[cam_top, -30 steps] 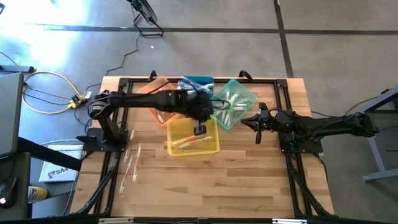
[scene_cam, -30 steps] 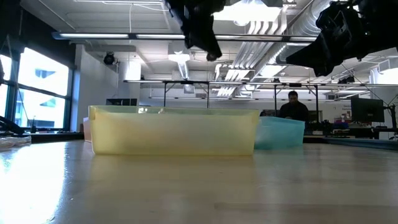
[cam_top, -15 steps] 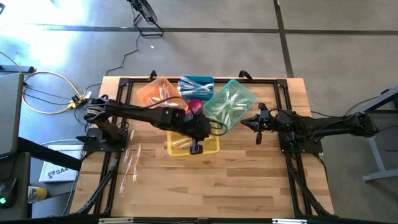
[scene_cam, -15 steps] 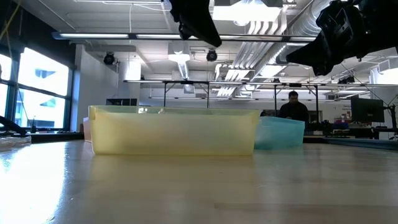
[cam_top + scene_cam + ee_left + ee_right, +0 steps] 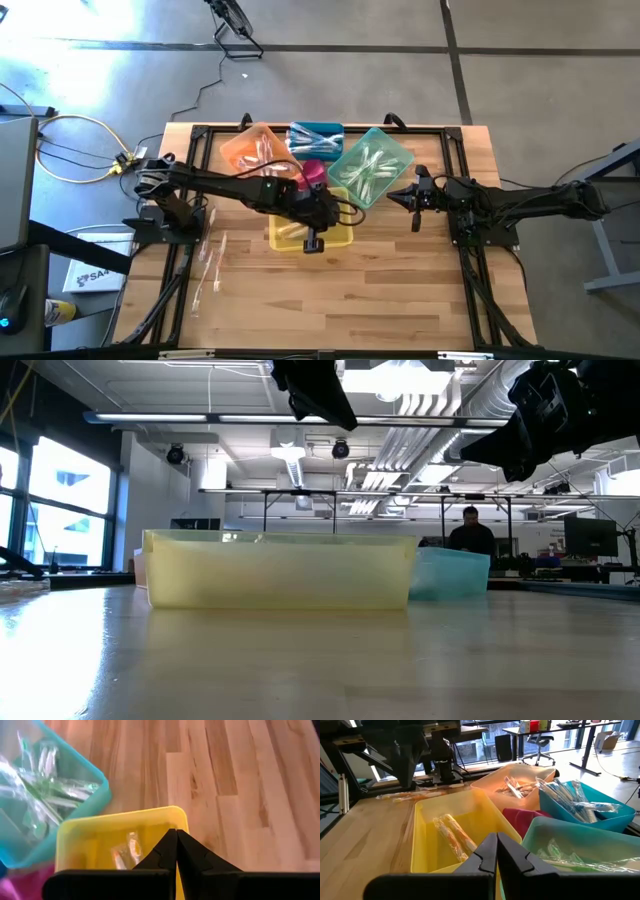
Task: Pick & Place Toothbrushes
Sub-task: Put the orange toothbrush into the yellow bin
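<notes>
- Left gripper has shifted since a second ago from over the yellow bin's middle to its near edge; right gripper unchanged, beside the teal bin
- High and right wrist views show loose toothbrushes on the table by the left arm's base; also orange bin and blue bin
- Low view shows only bin walls, contents hidden, and a person far behind
- Right wrist view shows wrapped toothbrushes lying in the yellow, orange, blue and teal bins
- Left fingers pressed together, holding nothing, above the yellow bin's rim
- Right fingers together, empty, touching nothing
</notes>
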Available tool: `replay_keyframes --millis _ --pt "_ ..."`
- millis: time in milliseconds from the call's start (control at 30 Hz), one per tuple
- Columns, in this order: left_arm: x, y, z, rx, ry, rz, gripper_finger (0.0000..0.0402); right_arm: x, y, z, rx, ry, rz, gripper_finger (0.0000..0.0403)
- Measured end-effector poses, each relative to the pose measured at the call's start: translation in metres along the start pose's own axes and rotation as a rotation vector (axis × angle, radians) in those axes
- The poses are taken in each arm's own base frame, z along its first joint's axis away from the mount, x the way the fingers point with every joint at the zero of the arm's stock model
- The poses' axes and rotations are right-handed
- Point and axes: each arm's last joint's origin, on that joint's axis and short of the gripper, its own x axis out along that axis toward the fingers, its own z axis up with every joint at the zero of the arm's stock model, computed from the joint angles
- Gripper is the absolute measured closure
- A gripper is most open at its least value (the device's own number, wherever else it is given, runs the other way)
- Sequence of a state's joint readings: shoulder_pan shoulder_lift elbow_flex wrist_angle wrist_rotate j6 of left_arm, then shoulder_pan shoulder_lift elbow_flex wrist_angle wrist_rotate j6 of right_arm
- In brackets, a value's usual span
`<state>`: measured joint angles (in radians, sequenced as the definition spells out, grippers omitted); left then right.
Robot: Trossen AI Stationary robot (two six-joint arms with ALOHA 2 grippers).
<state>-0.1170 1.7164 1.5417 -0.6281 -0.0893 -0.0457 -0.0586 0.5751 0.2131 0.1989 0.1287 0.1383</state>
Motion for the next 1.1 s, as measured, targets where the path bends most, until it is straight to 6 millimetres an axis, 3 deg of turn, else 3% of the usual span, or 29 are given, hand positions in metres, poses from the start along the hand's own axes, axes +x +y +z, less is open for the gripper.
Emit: replay_keyframes --millis 333,533,733,900,1100 --pt "-0.005 0.001 -0.014 0.028 0.109 0.017 0.04 0.0 0.0 0.0 0.0 0.0 0.0 0.0399" --pt "-0.012 0.001 -0.045 -0.038 0.095 0.02 0.04 0.0 0.0 0.0 0.0 0.002 -0.001 0.0399" --pt "-0.052 -0.004 -0.078 -0.15 -0.012 0.008 0.04 0.001 0.0 -0.001 -0.001 0.01 -0.001 0.0399" --pt "-0.088 -0.011 -0.119 -0.273 -0.024 0.021 0.04 0.003 0.0 -0.002 -0.003 0.012 -0.002 0.0399" --pt "-0.105 -0.021 -0.156 -0.435 -0.067 -0.099 0.04 0.005 0.0 -0.002 -0.005 0.013 -0.006 0.0399"
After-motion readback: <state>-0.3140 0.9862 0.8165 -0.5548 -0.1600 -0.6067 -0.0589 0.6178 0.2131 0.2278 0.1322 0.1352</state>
